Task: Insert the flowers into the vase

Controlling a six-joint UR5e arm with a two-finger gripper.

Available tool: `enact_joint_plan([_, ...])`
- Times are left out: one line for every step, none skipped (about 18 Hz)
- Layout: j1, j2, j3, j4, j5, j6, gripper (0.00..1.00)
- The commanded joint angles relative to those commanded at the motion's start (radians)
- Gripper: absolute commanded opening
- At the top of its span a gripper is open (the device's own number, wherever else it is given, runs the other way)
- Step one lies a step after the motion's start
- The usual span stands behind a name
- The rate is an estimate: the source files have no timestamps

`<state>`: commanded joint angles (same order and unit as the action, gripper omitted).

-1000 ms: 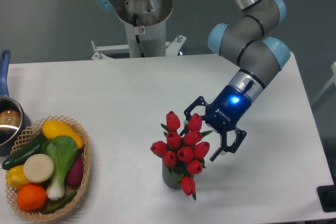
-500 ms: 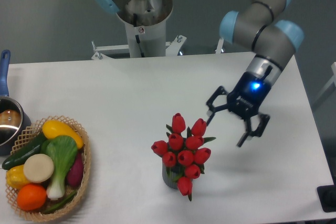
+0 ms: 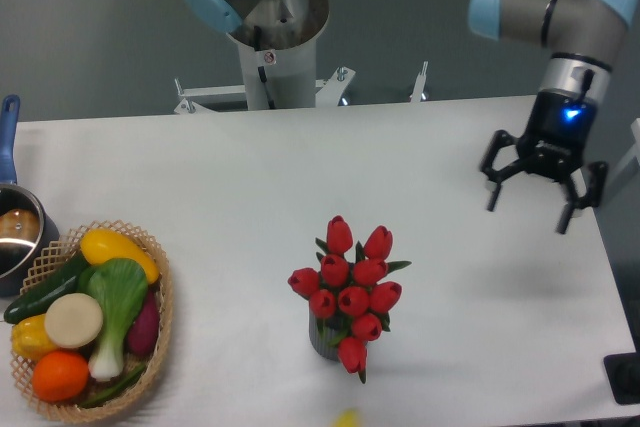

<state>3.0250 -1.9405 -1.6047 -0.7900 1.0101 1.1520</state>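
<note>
The flowers, a bunch of red tulip buds with green leaves, stand upright in the vase, a small dark grey ribbed cylinder mostly hidden under the blooms, at the front middle of the table. My gripper is open and empty, fingers pointing mostly forward and partly down, well up and to the right of the flowers near the table's right edge.
A wicker basket of vegetables and fruit sits at the front left. A blue-handled metal pot stands at the left edge. The arm's base is at the back centre. A small yellow object shows at the bottom edge.
My open gripper has drawn away from the flowers, moving up and to the right toward the table's right edge. The flowers stay standing in the vase.
</note>
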Motion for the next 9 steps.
enact_joint_plan([-0.002,-0.002,0.005,0.000,0.068,0.000,1.00])
enact_joint_plan([-0.002,-0.003,0.005,0.002,0.115,0.005,1.00])
enact_joint_plan([-0.002,-0.005,0.003,-0.002,0.157,0.026,1.00])
enact_joint_plan([-0.002,-0.006,-0.006,-0.003,0.210,0.056,1.00])
enact_joint_plan([-0.005,-0.005,-0.006,-0.011,0.270,0.081,1.00])
enact_joint_plan([-0.003,-0.006,-0.014,-0.023,0.319,0.093,1.00])
enact_joint_plan([-0.003,-0.005,-0.015,-0.038,0.355,0.104,1.00])
enact_joint_plan([-0.003,-0.003,-0.015,-0.049,0.372,0.120,1.00])
enact_joint_plan([-0.003,-0.002,-0.015,-0.055,0.381,0.142,1.00])
